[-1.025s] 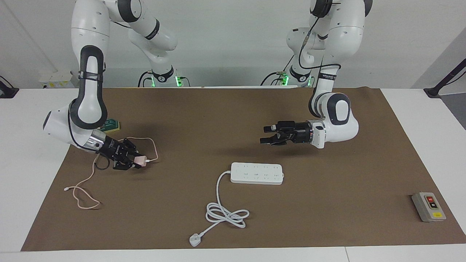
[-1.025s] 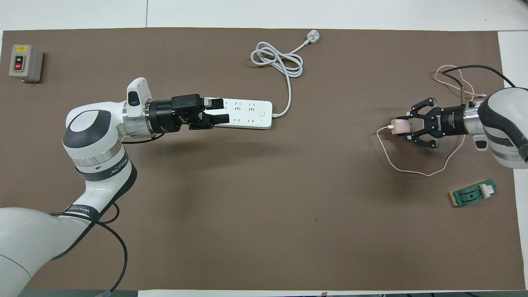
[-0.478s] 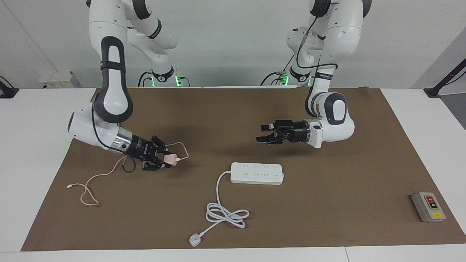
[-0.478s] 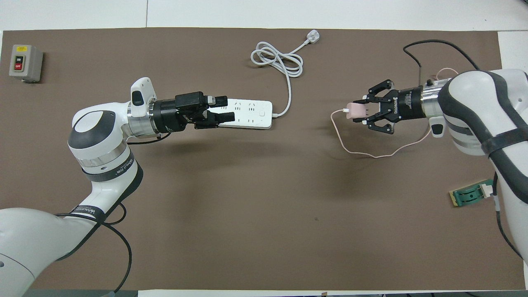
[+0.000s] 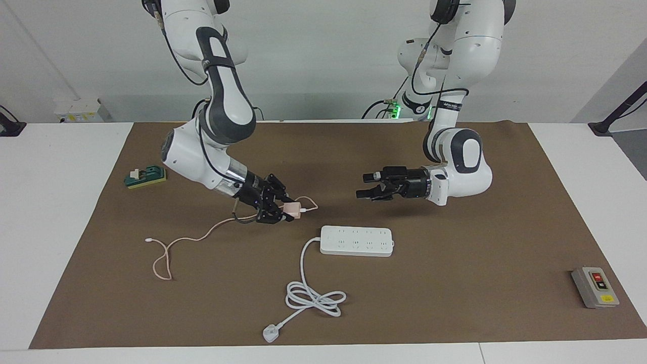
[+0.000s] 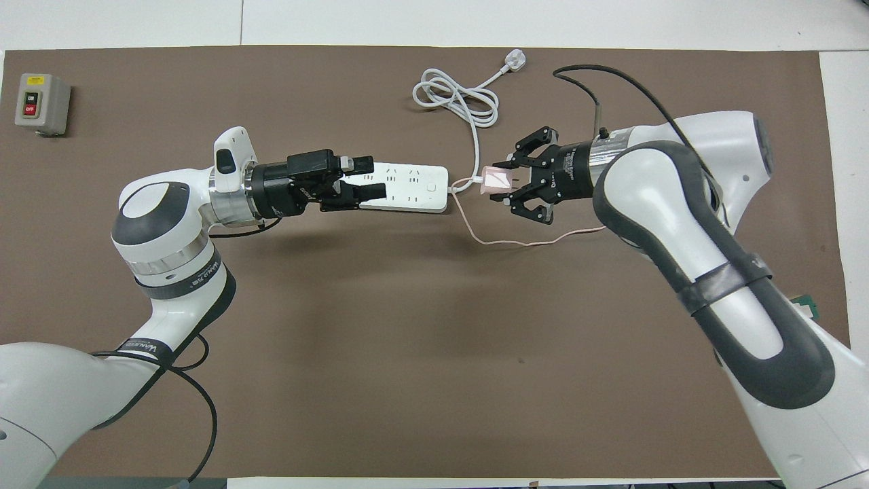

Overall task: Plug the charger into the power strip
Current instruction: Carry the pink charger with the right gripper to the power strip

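The right gripper (image 5: 292, 211) is closed around the charger (image 5: 291, 209), a small pale-pink cube, and holds it in the air above the brown mat (image 5: 455, 303), close to the cord end of the power strip (image 5: 357, 240). Its thin pink cable (image 5: 167, 253) leaves the cube in a small loop and trails over the mat toward the right arm's end of the counter (image 5: 50, 227).

I judge the charger to be light and rigid, with smooth plastic faces that can slip. The flat side faces are the best place to hold it, and the gripper seems to hold it there. The cable is soft and will only drag a little. Which way the pins face I cannot see.

The power strip lies flat on the mat, in about the middle of the counter. It looks stiff and not very heavy, so I think it may slide or tip when the charger is pushed in. Its thick white cord (image 5: 308, 296) coils farther from the robots and ends in a three-pin plug (image 5: 270, 333).

The left gripper (image 5: 365, 186) hovers over the strip with its fingers apart and holds nothing.

Readable writing is scarce. The grey switch box (image 6: 42, 103) carries a small word, probably "OFF", on its red button. The print on the arms and on the right gripper I cannot read with certainty.
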Tool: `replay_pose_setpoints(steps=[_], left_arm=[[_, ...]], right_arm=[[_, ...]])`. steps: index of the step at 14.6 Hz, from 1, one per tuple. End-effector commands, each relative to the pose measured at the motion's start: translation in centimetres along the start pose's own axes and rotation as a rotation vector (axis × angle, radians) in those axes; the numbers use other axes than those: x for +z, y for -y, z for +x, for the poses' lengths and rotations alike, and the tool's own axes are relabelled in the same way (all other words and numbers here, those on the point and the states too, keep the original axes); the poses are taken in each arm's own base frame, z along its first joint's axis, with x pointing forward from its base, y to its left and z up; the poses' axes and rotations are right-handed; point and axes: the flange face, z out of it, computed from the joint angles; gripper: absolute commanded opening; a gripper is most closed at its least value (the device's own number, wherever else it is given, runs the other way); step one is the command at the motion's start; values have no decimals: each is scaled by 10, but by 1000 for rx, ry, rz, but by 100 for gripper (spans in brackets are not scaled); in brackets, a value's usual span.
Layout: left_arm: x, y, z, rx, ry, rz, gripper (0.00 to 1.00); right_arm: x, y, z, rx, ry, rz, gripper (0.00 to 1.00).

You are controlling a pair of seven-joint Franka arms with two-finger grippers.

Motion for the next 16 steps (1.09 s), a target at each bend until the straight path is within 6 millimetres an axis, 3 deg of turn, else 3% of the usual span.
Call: replay_pose_setpoints(steps=[1, 3, 6, 10, 16], left_arm=[[0, -4, -4, 13, -12, -13, 100], [1, -4, -4, 16, -14, -10, 100], [1, 0, -6, 15, -17, 9, 100], [-1, 12, -9, 38, -37, 41, 100], [2, 11, -10, 42, -32, 42, 100]], right_arm=[[16, -11, -25, 45, 2, 41, 0], [29, -19, -42, 76, 53, 53, 0], [25, -29, -64, 72, 79, 52, 0], [30, -38, -76, 63, 82, 40, 0], [41, -50, -88, 29, -26, 25, 0]])
